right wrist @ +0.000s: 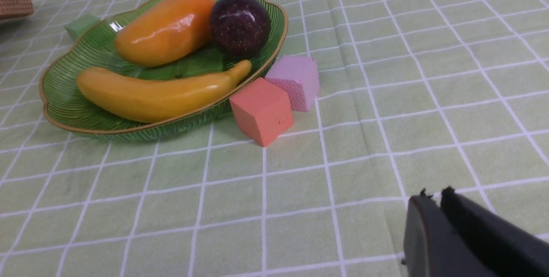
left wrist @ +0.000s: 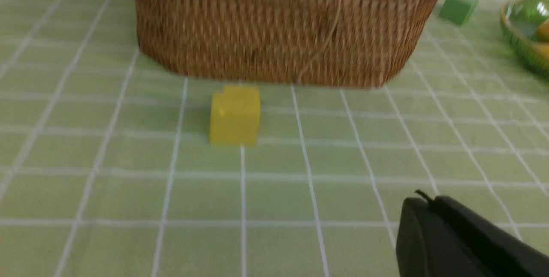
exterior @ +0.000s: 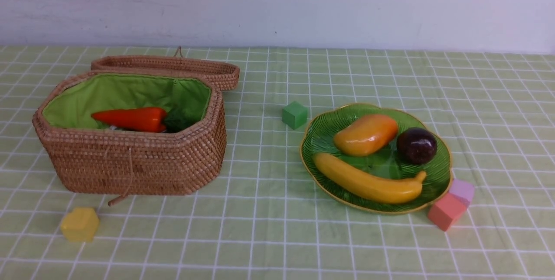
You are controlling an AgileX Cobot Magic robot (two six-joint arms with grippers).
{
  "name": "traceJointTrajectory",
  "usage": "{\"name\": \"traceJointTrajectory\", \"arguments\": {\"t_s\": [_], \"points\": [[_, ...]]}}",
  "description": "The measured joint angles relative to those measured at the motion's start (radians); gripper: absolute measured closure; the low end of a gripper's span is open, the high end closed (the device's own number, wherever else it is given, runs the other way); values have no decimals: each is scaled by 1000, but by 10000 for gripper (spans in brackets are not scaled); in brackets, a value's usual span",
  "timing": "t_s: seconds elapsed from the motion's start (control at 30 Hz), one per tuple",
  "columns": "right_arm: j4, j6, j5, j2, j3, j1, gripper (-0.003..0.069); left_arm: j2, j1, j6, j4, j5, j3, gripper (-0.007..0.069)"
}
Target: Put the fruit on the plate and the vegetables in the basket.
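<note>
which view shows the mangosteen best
The right wrist view: the mangosteen is close, sharp and unblocked on the plate, beside the mango. The front view shows it smaller and farther off. The left wrist view catches only the plate's edge, no mangosteen.

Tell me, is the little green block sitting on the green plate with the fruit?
No, the green block rests on the tablecloth, apart from the plate.
</note>
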Motion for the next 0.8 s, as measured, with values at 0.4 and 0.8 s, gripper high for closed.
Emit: {"name": "traceJointTrajectory", "arguments": {"t_s": [0.4,0.8], "points": [[-2,0,0,0,0,0,594,0,2,-7,-112,12,10,638],[-2,0,0,0,0,0,577,0,2,-7,-113,12,11,638]]}}
